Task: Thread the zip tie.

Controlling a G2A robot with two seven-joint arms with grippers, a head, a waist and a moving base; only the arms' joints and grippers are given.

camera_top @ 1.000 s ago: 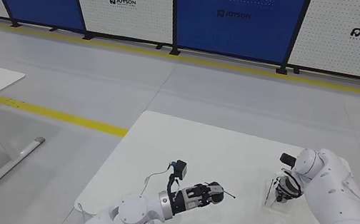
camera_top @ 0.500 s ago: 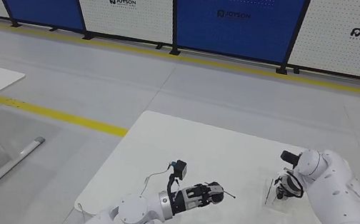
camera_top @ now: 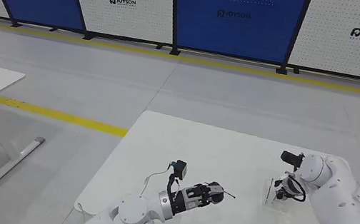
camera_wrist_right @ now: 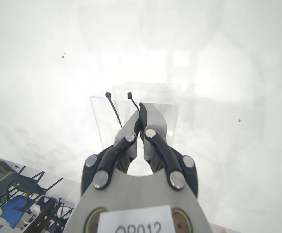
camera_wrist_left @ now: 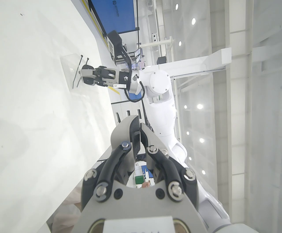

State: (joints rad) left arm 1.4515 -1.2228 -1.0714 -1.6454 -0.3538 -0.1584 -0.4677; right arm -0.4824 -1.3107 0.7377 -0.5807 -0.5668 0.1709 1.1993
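Closest to me, my left gripper [camera_wrist_left: 140, 126] sits over the near part of the white table [camera_top: 216, 154]. It is clenched on the first zip tie [camera_wrist_left: 139, 135], a thin black strip pinched between the pads, with one end poking out past the fingertips. Farther off, towards the table's right side, my right gripper [camera_wrist_right: 141, 107] is at the clear box [camera_wrist_right: 96, 117]. It is squeezed tight on the strap of the second zip tie [camera_wrist_right: 133, 102], whose head sticks out beyond the fingertips. Just beside it, the third zip tie [camera_wrist_right: 115, 108] leans in the same box, untouched.
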